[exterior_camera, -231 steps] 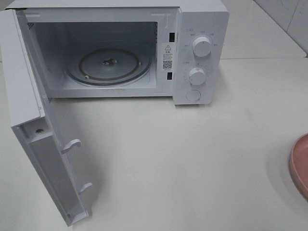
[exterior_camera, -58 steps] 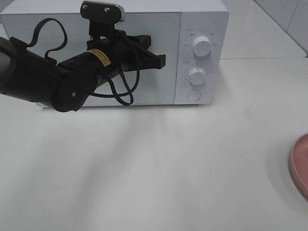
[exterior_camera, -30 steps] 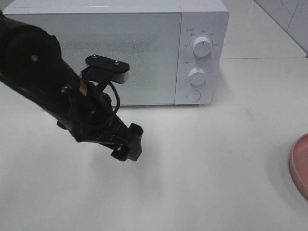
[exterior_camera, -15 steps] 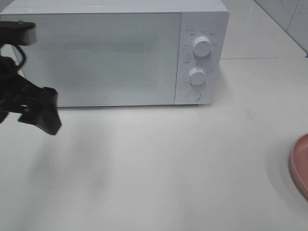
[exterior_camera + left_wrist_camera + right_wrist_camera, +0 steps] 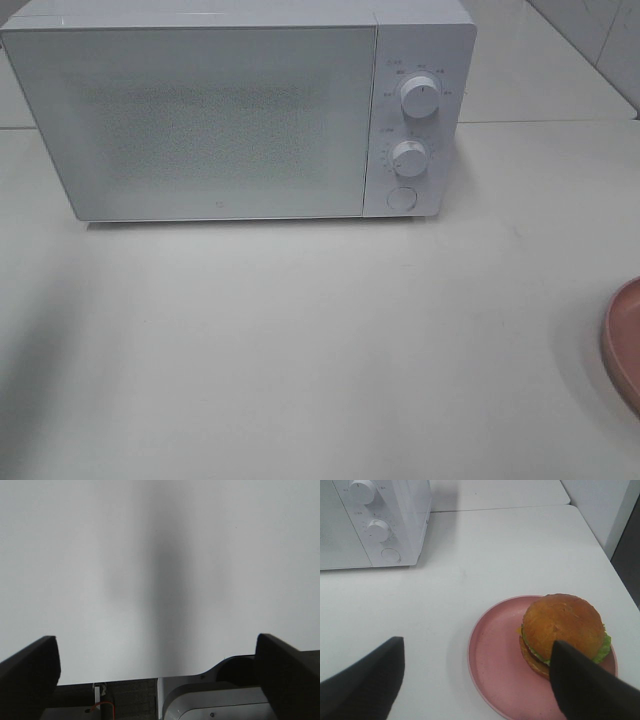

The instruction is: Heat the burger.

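The burger (image 5: 562, 627), with a golden-brown bun and green lettuce, sits on the pink plate (image 5: 495, 660) in the right wrist view. My right gripper (image 5: 477, 645) hovers open above the plate's near side, and one dark finger overlaps the burger's edge in the picture. Nothing is between its fingers. My left gripper (image 5: 155, 645) is open over bare white table and holds nothing. Neither gripper shows in the exterior view, where only the plate's rim (image 5: 622, 340) appears at the right edge.
The white microwave (image 5: 200, 110) stands at the back left with its door shut. Two knobs (image 5: 418, 97) and a round button are on its right panel. It also shows as the microwave (image 5: 375, 520) in the right wrist view. The table's edge runs to the right of the plate.
The microwave door, open earlier, is now shut. The left arm that was at the door has swung down and left, out of the exterior view.
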Robot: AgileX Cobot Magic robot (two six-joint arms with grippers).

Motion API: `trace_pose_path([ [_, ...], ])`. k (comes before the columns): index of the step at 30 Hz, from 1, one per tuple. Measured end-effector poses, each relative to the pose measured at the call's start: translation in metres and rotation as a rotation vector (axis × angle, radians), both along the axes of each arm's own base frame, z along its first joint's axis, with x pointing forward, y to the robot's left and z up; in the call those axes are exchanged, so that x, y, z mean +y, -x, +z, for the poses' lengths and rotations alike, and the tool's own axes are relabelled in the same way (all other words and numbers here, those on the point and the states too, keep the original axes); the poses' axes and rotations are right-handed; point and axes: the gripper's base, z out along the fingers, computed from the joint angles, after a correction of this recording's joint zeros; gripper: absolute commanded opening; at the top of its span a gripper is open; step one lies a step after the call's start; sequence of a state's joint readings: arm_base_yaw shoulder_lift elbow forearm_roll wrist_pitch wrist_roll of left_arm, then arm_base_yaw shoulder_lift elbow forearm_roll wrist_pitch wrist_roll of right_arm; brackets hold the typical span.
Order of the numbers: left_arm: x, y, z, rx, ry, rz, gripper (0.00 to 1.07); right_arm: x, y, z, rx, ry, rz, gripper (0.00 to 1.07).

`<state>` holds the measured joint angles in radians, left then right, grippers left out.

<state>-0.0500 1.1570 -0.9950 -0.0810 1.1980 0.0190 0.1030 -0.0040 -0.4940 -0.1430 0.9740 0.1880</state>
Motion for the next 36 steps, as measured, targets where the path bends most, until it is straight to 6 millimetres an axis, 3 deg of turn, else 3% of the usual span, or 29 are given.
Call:
trace_pose_path([
  [2,0.0,0.005,0.004,-0.014,0.001,0.0,0.98,0.0,0.0,0.0,0.0,0.0,0.0,0.76],
  [4,0.002,0.023,0.019,-0.087,0.004,0.0,0.98,0.0,0.0,0.0,0.0,0.0,0.0,0.76],
  [9,0.003,0.047,0.025,-0.152,0.005,-0.001,0.98,0.0,0.0,0.0,0.0,0.0,0.0,0.76],
  [17,0.007,0.103,-0.008,-0.194,-0.007,0.0,0.98,0.0,0.0,0.0,0.0,0.0,0.0,0.76],
  [19,0.007,0.108,-0.012,-0.21,-0.006,0.001,0.98,0.0,0.0,0.0,0.0,0.0,0.0,0.76],
  [26,0.009,0.148,-0.037,-0.4,0.003,0.008,0.98,0.0,0.0,0.0,0.0,0.0,0.0,0.76],
  [36,0.012,0.191,-0.032,-0.692,0.011,0.013,0.98,0.0,0.0,0.0,0.0,0.0,0.0,0.76],
])
